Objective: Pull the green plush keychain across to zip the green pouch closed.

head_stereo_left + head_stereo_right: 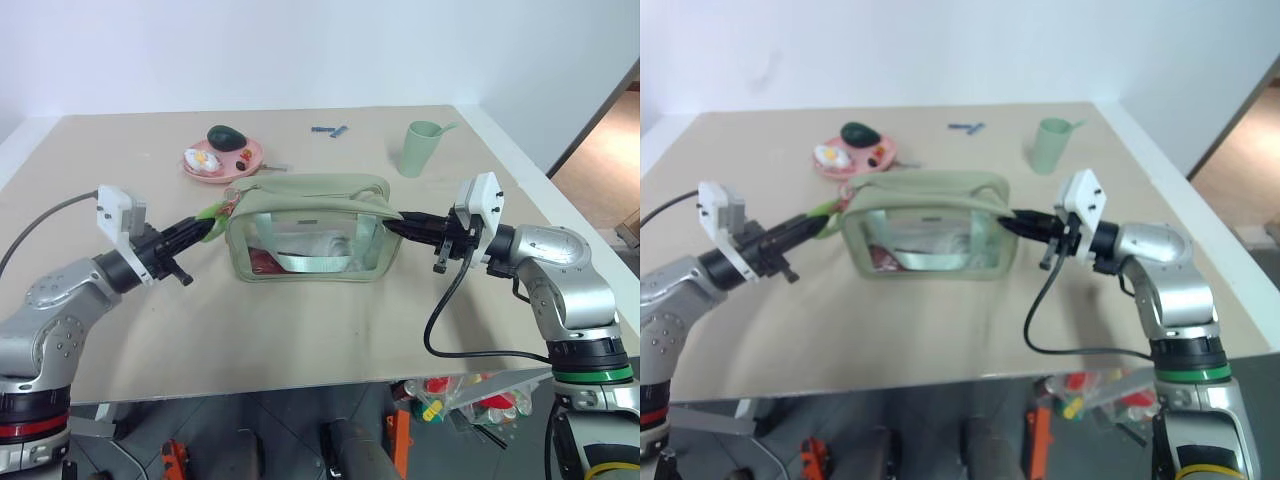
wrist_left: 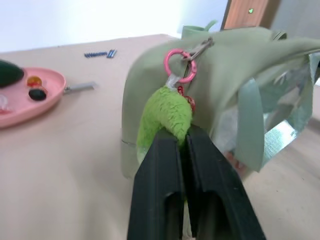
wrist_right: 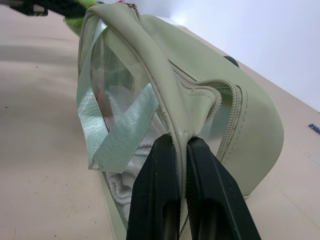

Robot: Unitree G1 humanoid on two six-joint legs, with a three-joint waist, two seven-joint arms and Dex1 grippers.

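Left eye view has the green pouch (image 1: 308,228) sitting pretty much dead center of the frame on the tan bench (image 1: 300,330), standing upright with its clear side panel facing the camera and a green webbing strap hanging across it. There's some red and white stuff visible inside through the plastic.

The left pincer (image 1: 208,229) comes in from the left side of the frame and is clamped on the green plush keychain (image 2: 166,116), which hangs at the pouch's left end. In the left wrist view you can see it really well: the two black fingers (image 2: 157,185) are squeezed together with the fuzzy lime blob pinched at their tips, and the plush hangs off a pink ring (image 2: 179,65) hooked to the pouch's top edge.

The right pincer (image 1: 392,224) reaches in from the right side of the frame and is clenched on the pouch's right end. The right wrist view shows its fingers nipping the fabric seam right next to the end of the zipper (image 3: 227,107).

Upper left of the frame has a pink plate (image 1: 222,160) with a dark green avocado-looking toy (image 1: 226,137) and a few small bits on it. Upper right of center is a pale green cup (image 1: 423,147), and between them near the far edge lies a small blue thing (image 1: 328,130), can't tell what it is.
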